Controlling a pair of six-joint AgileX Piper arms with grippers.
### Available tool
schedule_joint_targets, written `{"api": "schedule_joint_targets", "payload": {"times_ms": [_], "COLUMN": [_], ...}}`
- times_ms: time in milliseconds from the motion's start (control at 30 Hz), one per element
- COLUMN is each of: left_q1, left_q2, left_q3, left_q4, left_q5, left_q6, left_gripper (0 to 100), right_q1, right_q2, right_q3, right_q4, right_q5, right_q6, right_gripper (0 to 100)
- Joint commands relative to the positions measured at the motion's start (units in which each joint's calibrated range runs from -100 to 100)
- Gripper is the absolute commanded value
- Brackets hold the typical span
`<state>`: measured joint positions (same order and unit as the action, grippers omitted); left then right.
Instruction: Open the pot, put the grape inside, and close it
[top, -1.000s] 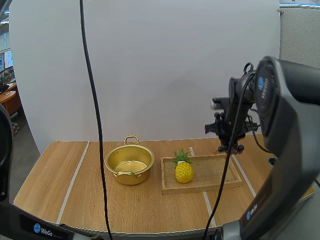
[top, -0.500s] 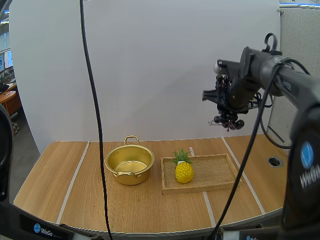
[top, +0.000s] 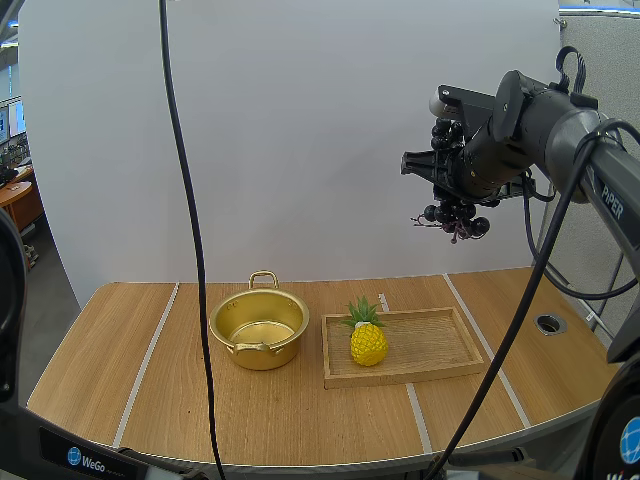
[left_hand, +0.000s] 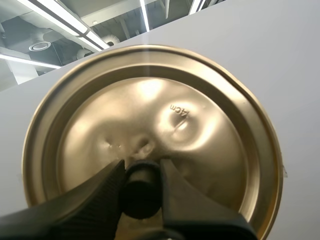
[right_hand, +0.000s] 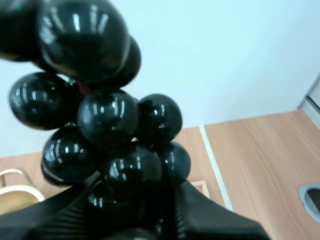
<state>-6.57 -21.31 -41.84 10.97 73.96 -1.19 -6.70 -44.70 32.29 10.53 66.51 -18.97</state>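
The left tool (left_hand: 141, 170) pinches the black knob (left_hand: 141, 192) of the golden lid (left_hand: 200, 125) and holds it clear of the pot, so the opening step looks done. The pot (top: 262, 355) stands open and empty, left of centre on the surface (top: 110, 370). Just right of it, a wooden tray (top: 440, 345) carries a pineapple (top: 368, 340). At the far right, high above the surface, the right tool (top: 455, 203) clamps the grapes (top: 456, 220), well apart from the pot. What seems left is to carry the grapes left over the pot, lower and release them, then replace the lid.

Gold pot (top: 258, 328) open; grapes (top: 455, 217), lid (left_hand: 155, 130) apparently aloft
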Motion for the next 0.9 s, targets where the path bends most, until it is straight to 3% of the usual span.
{"api": "schedule_joint_targets", "payload": {"times_ms": [0, 233, 433, 633, 867], "left_q1": [0.06, 0.06, 0.06, 0.06, 0.06], "left_q2": [-0.4, -0.4, -0.4, -0.4, -0.4], "left_q3": [-0.4, -0.4, -0.4, -0.4, -0.4], "left_q4": [0.8, 0.8, 0.8, 0.8, 0.8], "left_q5": [-2.5, -2.5, -2.5, -2.5, -2.5], "left_q6": [-0.5, -0.5, -0.5, -0.5, -0.5], "left_gripper": [0, 0, 0, 0, 0], "right_q1": [2.9, 11.8, 17.1, 21.0, 23.1], "right_q2": [-0.3, -0.2, 2.7, 6.7, 12.4], "right_q3": [-0.1, -0.1, -0.1, -0.1, -0.1], "right_q4": [-0.4, -1.8, -2.6, -2.4, -1.9], "right_q5": [-2.6, -5.7, -6.2, -7.5, -13.8], "right_q6": [-2.4, -2.3, -2.3, -2.3, -2.3], "right_gripper": [0, 0, 0, 0, 0]}}
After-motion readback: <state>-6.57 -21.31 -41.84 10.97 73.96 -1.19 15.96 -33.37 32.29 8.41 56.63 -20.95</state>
